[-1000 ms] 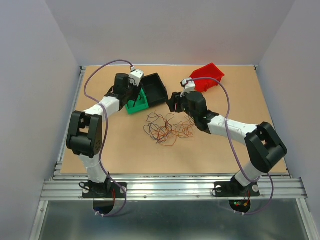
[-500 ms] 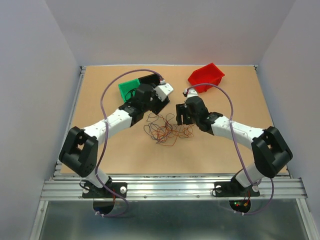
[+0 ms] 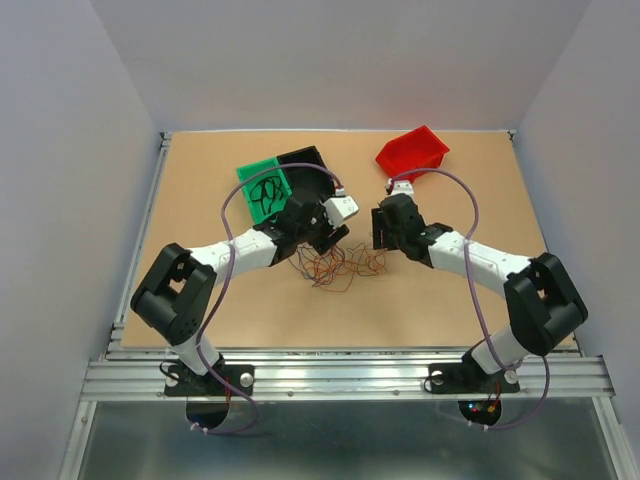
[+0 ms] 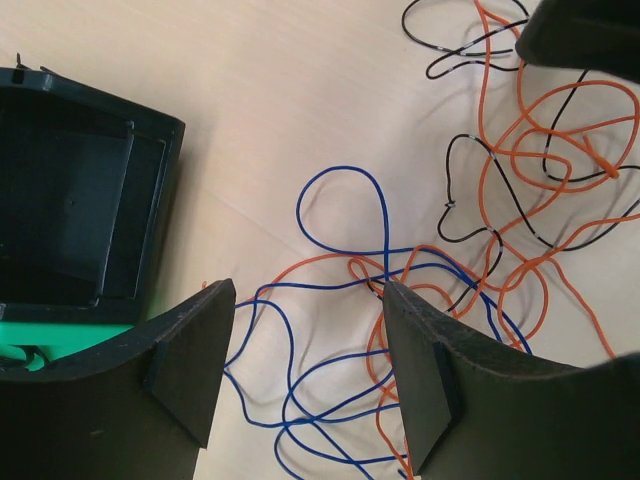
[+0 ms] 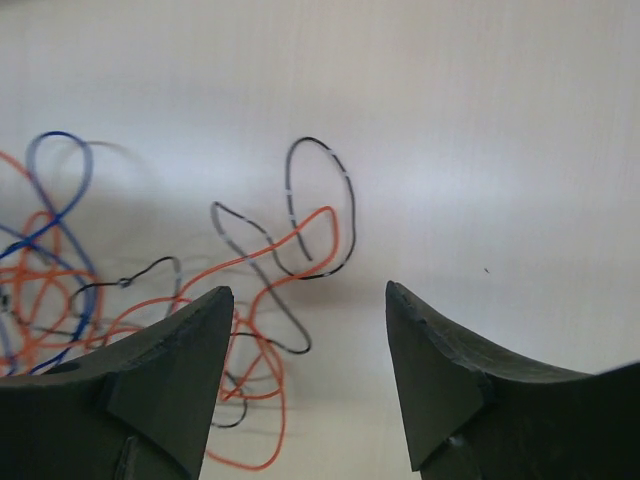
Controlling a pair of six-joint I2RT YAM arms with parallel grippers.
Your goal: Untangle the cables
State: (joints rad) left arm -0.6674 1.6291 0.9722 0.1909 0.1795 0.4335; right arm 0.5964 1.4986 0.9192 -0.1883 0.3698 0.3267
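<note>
The cables [image 3: 337,265] lie as a loose tangle of thin orange, black and blue wires mid-table. My left gripper [image 3: 320,243] hovers over the tangle's left edge, jaws open. In the left wrist view blue and orange loops [image 4: 330,300] lie on the table between the open fingers of the left gripper [image 4: 308,300], and nothing is held. My right gripper [image 3: 384,240] hangs open over the tangle's right edge. In the right wrist view orange and black strands [image 5: 290,250] lie just ahead of the open right gripper [image 5: 307,292].
A green bin [image 3: 248,176] with a few black wires in it stands behind the left gripper, next to a black bin [image 3: 305,160]. A red bin [image 3: 412,152] sits at the back right. The black bin [image 4: 80,190] fills the left wrist view's left side.
My left arm swung from the bins down to the tangle's left edge, uncovering the green bin. The right gripper shifted slightly right. Both grippers opened wider.
</note>
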